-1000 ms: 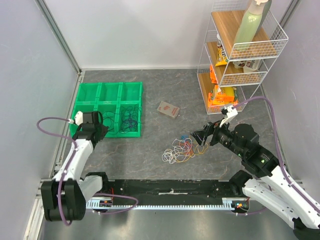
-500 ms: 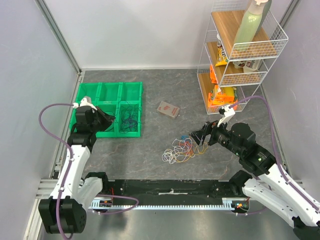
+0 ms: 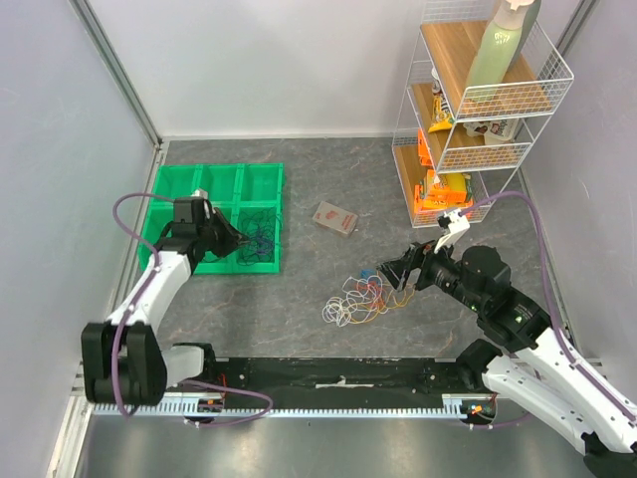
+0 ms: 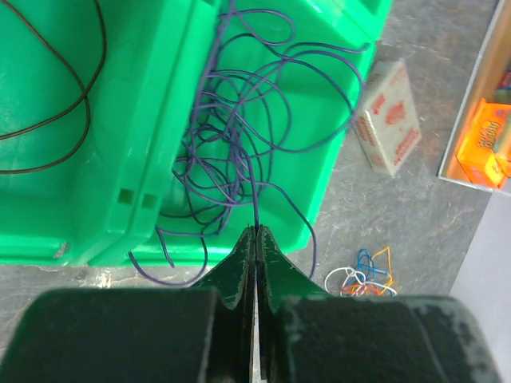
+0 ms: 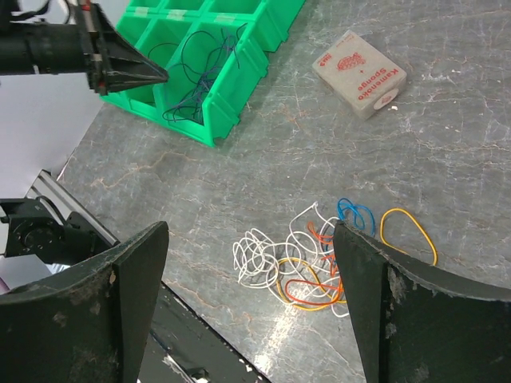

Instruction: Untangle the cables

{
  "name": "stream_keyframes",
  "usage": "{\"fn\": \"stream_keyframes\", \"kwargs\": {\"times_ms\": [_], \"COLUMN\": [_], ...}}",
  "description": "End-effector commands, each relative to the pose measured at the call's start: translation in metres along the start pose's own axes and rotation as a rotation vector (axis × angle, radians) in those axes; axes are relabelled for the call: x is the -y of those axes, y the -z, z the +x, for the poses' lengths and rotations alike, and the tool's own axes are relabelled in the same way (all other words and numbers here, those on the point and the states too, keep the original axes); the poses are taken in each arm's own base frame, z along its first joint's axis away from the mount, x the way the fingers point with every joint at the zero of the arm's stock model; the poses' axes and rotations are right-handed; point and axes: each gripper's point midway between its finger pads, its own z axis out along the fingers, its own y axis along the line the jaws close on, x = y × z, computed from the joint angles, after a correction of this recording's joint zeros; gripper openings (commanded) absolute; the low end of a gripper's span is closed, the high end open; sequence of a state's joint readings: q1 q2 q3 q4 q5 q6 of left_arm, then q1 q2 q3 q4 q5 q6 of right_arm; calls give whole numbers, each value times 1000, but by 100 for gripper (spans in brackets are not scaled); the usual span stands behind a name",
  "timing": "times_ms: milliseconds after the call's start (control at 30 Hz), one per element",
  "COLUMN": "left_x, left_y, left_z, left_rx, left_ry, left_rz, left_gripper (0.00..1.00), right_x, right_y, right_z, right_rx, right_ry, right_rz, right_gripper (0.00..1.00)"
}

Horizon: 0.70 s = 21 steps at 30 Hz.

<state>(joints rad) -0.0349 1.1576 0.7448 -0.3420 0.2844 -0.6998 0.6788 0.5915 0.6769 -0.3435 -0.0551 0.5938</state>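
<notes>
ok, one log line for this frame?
left gripper: shut on purple cable at green bin | right gripper: open by cable pile

The left arm [image 3: 151,289] and right arm [image 3: 552,386] are each built from white moulded links joined by black cylindrical joint housings. A thick lilac hose [image 3: 538,214] runs along each arm. The right arm carries a small green indicator light [image 3: 517,321] and a white wrist bracket [image 3: 456,221]. The left gripper [image 4: 255,231] has dark, tapered wedge fingers. The right gripper [image 5: 249,239] has broad black fingers with grey scuffing.
</notes>
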Motion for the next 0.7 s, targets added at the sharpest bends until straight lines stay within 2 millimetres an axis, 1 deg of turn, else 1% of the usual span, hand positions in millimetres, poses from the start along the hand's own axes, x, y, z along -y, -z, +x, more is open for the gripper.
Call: {"fn": "stream_keyframes", "kwargs": {"times_ms": [0,67,167,267,300,333,367,433,500,533,567,633,667], "left_x": [3,2,-9,-14,-12,-7,-3,10,23,29,38,55,63], "left_y": [-22,-35,-54,-60,-58,-56,-51,-37,-19,-10,0,19,27], "left_z": [-18,-20,-20,-16,-16,-17,-19,-27,-35,-37,-40,-40,-39], "left_rx": [10,-18,-48,-62,-54,-41,-28,27,88,113,133,148,152], "left_ry": [86,98,115,141,136,120,106,56,10,-14,-42,-94,-118], "left_rz": [-37,-46,-96,-106,-91,-64,-41,21,73,105,142,216,251], "left_gripper": [2,2,2,2,3,7,16,35,58,72,80,91,92], "right_x": [-6,-5,-4,0,1,3,4,8,10,12,15,19,22], "right_y": [0,0,-1,-1,-2,-3,-4,-6,-8,-10,-11,-14,-16], "right_z": [-8,-7,-4,-1,0,2,4,8,13,16,20,28,33], "right_rx": [42,40,31,29,25,23,17,0,-16,-26,-40,-63,-76], "right_ry": [-11,-10,-11,-5,-4,-1,1,8,17,19,20,22,21], "right_rz": [-29,-24,-21,-9,-5,-1,4,16,21,28,35,47,55], "right_gripper": [91,91,91,91,91,91,91,91,91,91,91,91,91]}}
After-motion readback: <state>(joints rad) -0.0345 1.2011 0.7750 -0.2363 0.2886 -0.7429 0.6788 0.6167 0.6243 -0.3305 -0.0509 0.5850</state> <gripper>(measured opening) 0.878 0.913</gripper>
